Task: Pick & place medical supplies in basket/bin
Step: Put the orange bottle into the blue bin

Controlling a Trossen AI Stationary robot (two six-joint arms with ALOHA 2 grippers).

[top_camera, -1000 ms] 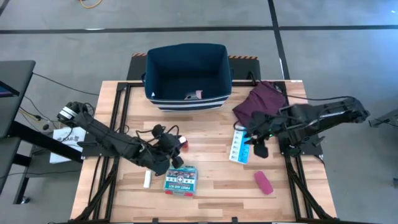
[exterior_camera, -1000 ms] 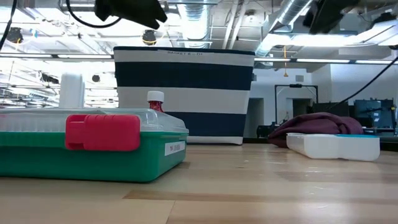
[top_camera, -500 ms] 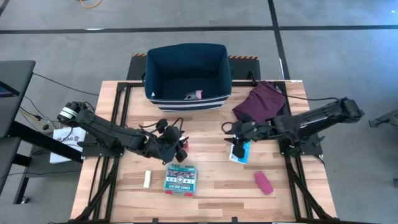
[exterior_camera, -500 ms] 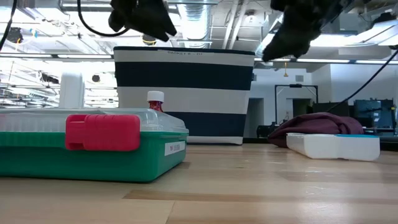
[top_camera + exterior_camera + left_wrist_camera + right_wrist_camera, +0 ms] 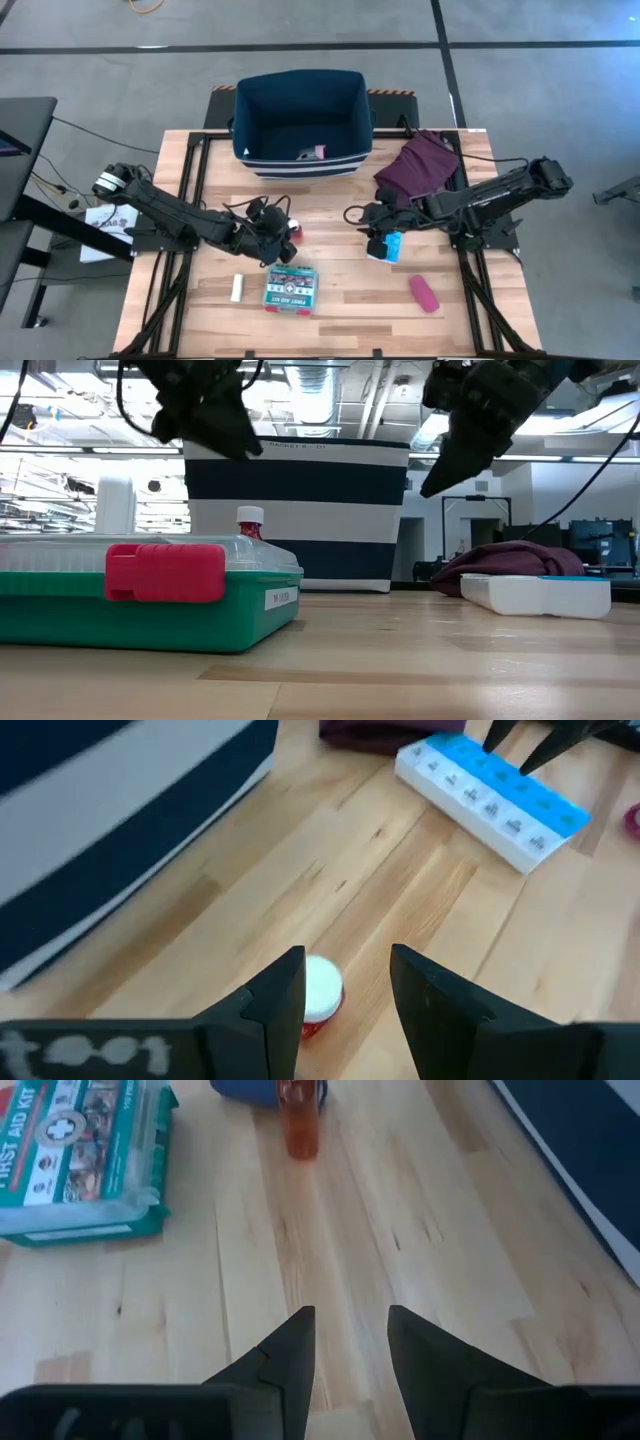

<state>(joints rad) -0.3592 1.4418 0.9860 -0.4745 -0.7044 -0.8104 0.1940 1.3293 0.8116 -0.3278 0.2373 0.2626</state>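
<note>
The white-capped bottle [image 5: 294,232] stands upright on the table before the navy striped basket [image 5: 300,120]. My left gripper [image 5: 277,233] hangs open above it, and the bottle's top [image 5: 321,994] shows between the fingertips, well below them [image 5: 240,445]. The light-blue pill strip [image 5: 388,246] lies flat at centre right, and my right gripper [image 5: 374,238] hovers open over its left side, high above the table [image 5: 432,482]. The teal first-aid box [image 5: 290,288], the white stick [image 5: 237,288] and the pink oblong [image 5: 423,293] lie near the front edge.
A maroon cloth [image 5: 420,165] lies bunched at the far right, just behind the pill strip. Small items [image 5: 311,153] rest on the basket's floor. Bare wood stretches between the bottle and the pill strip.
Both grippers have come down toward the table, still open. My left gripper has come down over the bottle. My right gripper has dropped further and gone toward the table's left, over the pill strip. No item has moved.
</note>
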